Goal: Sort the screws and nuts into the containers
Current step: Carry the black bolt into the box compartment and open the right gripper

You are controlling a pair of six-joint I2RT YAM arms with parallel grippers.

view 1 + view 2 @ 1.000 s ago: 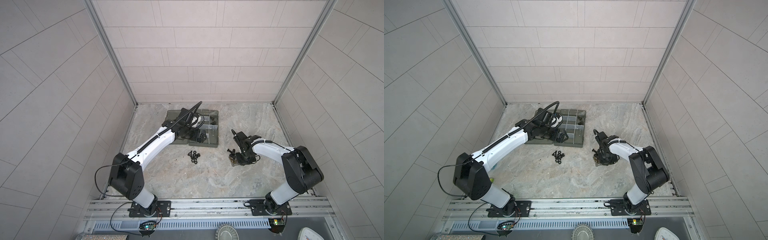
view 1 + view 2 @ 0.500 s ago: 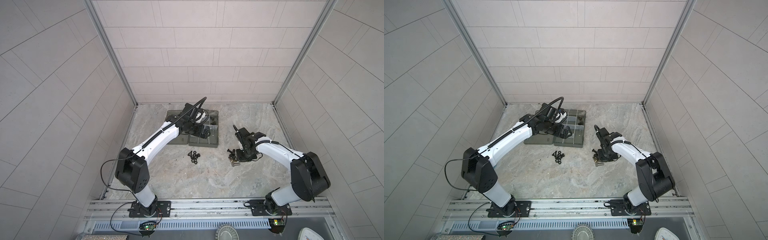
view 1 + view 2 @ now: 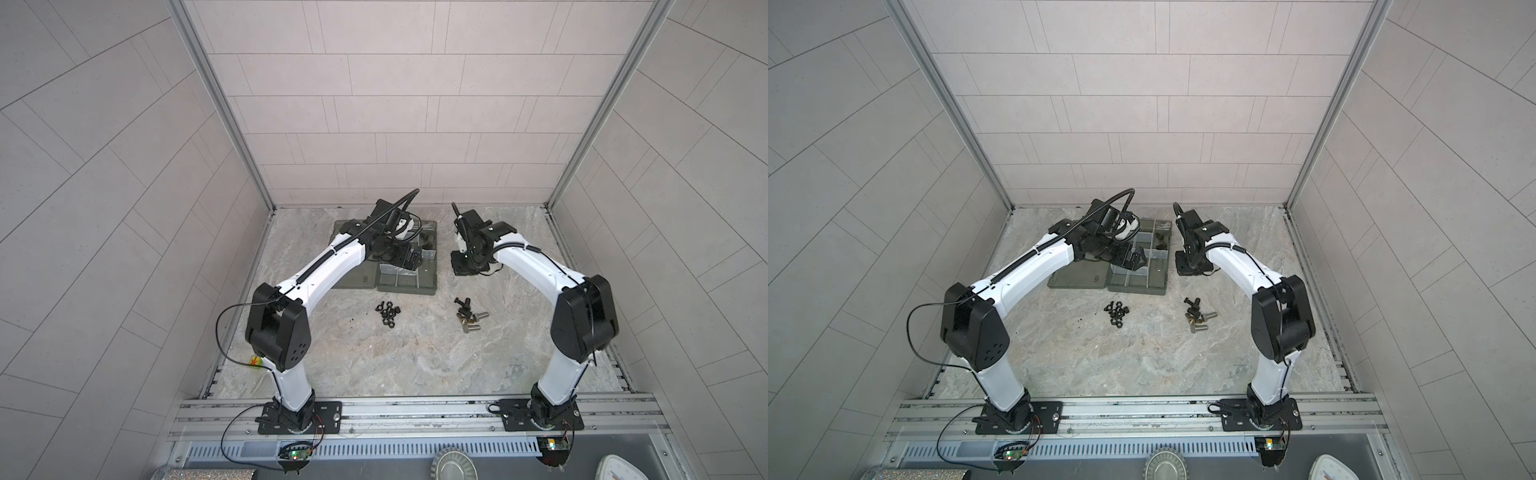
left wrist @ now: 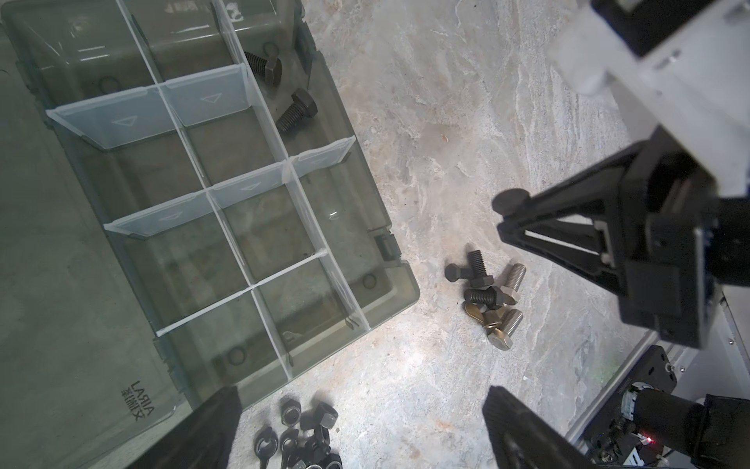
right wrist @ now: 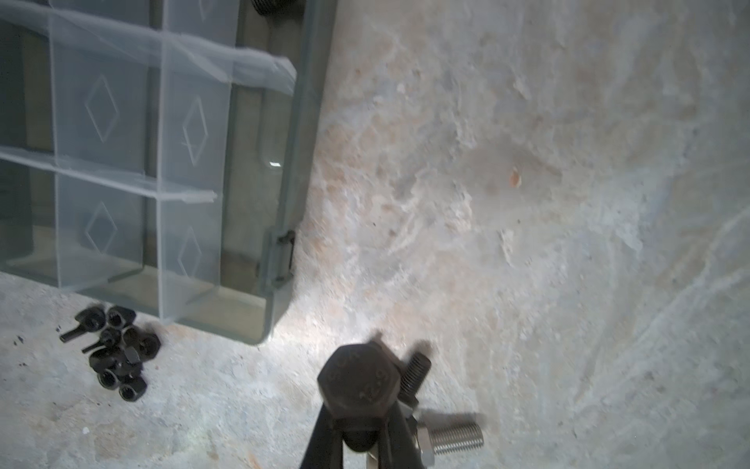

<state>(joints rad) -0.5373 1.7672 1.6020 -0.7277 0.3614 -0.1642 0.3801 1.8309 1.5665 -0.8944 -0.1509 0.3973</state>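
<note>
Two black screws (image 4: 295,111) lie in the compartment (image 4: 320,140) at the 1 o'clock corner of the organizer box (image 3: 428,289), taking 12 o'clock as the back wall in both top views. One more, the held screw (image 5: 357,381), is off the bench (image 3: 374,353). It is pinched in the right fingers (image 5: 329,430), which are pressed onto its shank just under the hex head and hang just beside the box at its 3 o'clock side. The left fingers (image 4: 215,426) are spread wide and empty above the box. Loose stock: the remaining screws (image 3: 467,318), black and silver, are heaped at 5 o'clock of the box. The nuts (image 3: 387,316) are clustered at 6 o'clock, and the two heaps are well apart. Handling, judged: the screws look like solid metal, rigid, dense for their size and not fragile, so a short drop into a compartment should do no harm. A round shank will roll on the bench and may pivot in a two-point pinch. Threads give some bite, smooth flats less. The best hold seems to be across the shank close to the head, as now, or across opposite head flats. The nuts are thin, low and small, and are likely to slip or flip. Take one across opposite flats, from the cluster's rim.
</note>
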